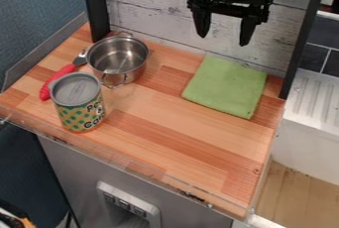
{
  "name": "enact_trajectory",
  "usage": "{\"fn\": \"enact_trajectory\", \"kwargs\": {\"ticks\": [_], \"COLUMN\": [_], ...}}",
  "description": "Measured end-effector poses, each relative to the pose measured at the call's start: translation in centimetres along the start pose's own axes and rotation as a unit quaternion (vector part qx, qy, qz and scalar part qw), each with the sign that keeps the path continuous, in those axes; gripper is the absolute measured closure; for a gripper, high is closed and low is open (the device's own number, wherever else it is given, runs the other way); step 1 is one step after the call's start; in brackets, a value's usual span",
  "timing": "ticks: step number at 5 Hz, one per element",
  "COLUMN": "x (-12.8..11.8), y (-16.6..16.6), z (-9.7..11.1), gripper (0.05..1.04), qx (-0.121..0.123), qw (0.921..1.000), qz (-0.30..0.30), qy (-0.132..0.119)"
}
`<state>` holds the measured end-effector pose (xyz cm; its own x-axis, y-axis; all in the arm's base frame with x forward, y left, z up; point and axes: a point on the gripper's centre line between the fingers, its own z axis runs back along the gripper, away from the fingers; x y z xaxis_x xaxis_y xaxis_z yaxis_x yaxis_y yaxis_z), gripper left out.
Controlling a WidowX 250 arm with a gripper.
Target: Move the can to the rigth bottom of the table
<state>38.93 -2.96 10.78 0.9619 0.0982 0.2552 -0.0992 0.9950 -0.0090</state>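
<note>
The can (81, 110) stands upright on the left near part of the wooden surface (169, 130). Just behind it, on the far side, is the metal pot (119, 57); at their left lies the tool with red handle (58, 77). The green cloth (226, 87) lies flat at the far right. The gripper (224, 39) hangs high at the far side, its two fingers wide apart.

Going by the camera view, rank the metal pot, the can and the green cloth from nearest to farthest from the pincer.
Nearest to the pincer first, as seen in the camera view:
1. Green cloth: below the pincer, on the right.
2. Metal pot: on the left, toward the back wall.
3. Can: on the left, nearer the front edge than the pot.
</note>
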Motion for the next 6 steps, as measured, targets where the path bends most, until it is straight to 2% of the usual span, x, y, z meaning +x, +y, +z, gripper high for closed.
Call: {"fn": "enact_trajectory", "kwargs": {"ticks": [1,2,3,4,5,6], "x": [-0.5,-1.2,-1.8,-2.9,-4.2,-5.8], "y": [0.0,2.2,7.8,12.6,17.2,23.0], "z": [-1.2,-2.3,-1.8,-0.8,-0.3,-0.4], "gripper": [0.085,0.085,0.085,0.085,0.085,0.085], "qx": [0.002,0.008,0.03,0.033,0.036,0.038], "qw": [0.9999,0.9993,0.9975,0.9985,0.9989,0.9989], "qz": [0.0,0.025,0.063,0.041,0.031,0.014], "qy": [0.016,0.025,0.006,-0.017,-0.004,0.025]}}
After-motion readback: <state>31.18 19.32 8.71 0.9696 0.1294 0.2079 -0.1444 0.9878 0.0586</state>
